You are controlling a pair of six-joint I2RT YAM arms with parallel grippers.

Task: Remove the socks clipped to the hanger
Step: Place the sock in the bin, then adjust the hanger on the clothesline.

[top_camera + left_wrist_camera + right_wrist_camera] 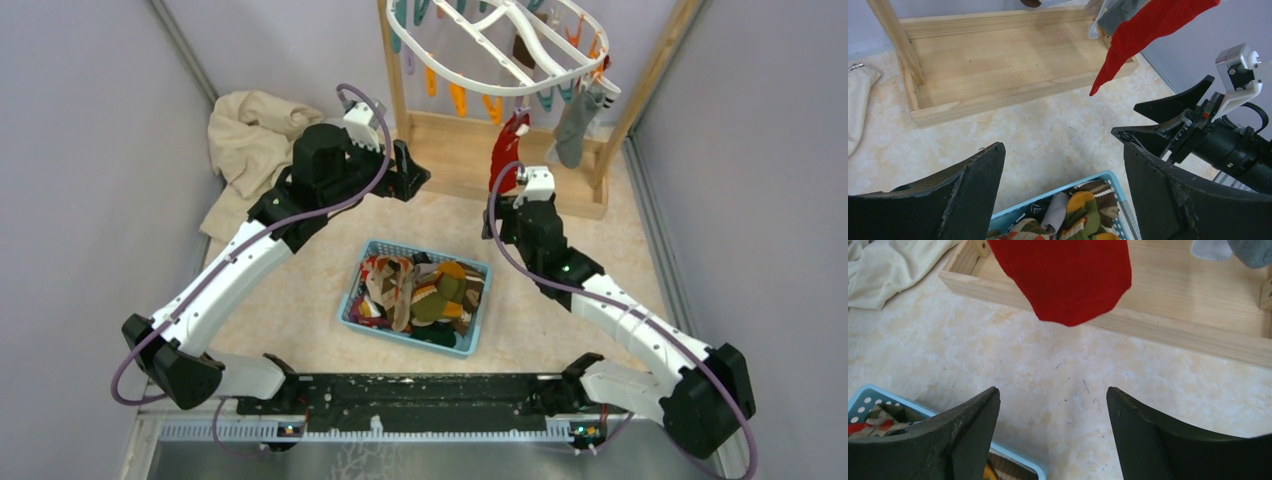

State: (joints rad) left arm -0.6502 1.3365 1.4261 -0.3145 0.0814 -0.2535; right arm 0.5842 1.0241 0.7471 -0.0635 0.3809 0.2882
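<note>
**On the hanger at twelve o'clock, two socks are waiting while most are lying in the basket**

The hanger (500,45) is hanging from the wooden rack (470,165) at twelve o'clock on the tabletop (600,290), with most of its clips dangling bare. A red sock (508,150) is hanging from the ring's six o'clock edge, and a grey sock (575,125) is hanging at about four o'clock. A dark shape is showing through the ring, possibly a third sock, though I cannot tell.

At the centre, a blue basket (352,300) is holding a pile of socks (420,295), so the bulk of the job is looking done and at least two socks are remaining.

The right fingers (948,440) are standing wide apart and empty just below the red sock's toe, likely lining up for it. The left fingers (963,195) are also gaping with nothing between them, hovering at twelve o'clock of the basket. A beige cloth (250,140) is lying at ten o'clock.
</note>
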